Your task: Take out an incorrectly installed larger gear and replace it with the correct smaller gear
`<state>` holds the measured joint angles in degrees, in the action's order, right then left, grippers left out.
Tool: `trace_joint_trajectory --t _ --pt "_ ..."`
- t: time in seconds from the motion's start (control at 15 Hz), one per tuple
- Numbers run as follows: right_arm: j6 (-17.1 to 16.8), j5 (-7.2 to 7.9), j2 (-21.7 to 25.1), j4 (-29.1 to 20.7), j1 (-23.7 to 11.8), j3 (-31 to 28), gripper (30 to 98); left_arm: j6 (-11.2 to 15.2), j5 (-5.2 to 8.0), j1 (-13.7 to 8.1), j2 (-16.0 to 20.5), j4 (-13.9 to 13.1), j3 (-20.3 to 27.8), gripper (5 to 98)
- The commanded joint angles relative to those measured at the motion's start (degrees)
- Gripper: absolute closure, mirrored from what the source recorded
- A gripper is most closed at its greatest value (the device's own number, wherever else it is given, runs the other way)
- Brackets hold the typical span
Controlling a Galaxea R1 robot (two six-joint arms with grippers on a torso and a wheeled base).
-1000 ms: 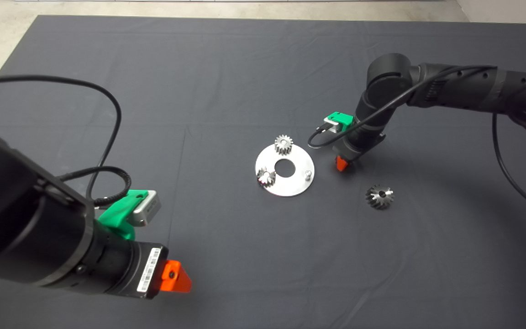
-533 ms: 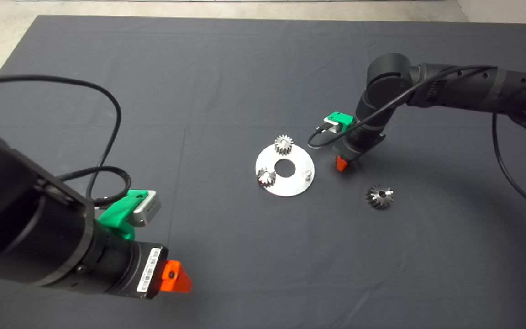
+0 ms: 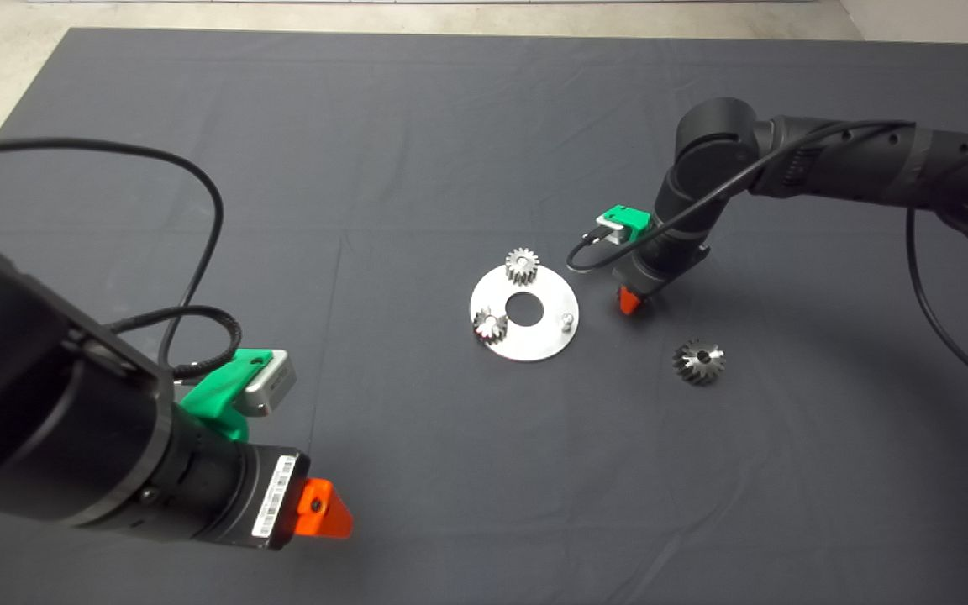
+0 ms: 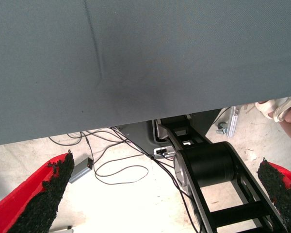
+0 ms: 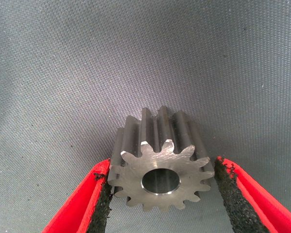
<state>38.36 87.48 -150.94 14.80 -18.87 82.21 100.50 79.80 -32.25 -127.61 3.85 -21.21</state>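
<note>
The smaller gear (image 5: 160, 165), dark steel with short straight teeth, lies flat on the mat between my right gripper's pads. My right gripper (image 5: 162, 164) is shut on it, pointing straight down at the mat just right of the round plate (image 3: 547, 336); in the head view the gripper (image 3: 628, 301) hides the gear. The larger gear (image 3: 698, 362), with flared teeth, lies loose on the mat to the front right of that gripper. My left gripper (image 3: 324, 508) is parked at the lower left, open and empty.
Two lighter silver gears (image 3: 522, 265) (image 3: 490, 325) sit on the plate, and a bare peg (image 3: 566, 319) stands at its right side. The left wrist view shows the mat's edge, cables on the floor and a person's foot (image 4: 281, 108).
</note>
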Motion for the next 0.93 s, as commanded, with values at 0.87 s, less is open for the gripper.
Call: trace_joint_trajectory --t 0.87 --pt "-0.4 -2.75 -0.2 2.8 -1.3 0.0 78.8 0.1 0.01 -0.4 0.1 -1.1 0.9 5.9"
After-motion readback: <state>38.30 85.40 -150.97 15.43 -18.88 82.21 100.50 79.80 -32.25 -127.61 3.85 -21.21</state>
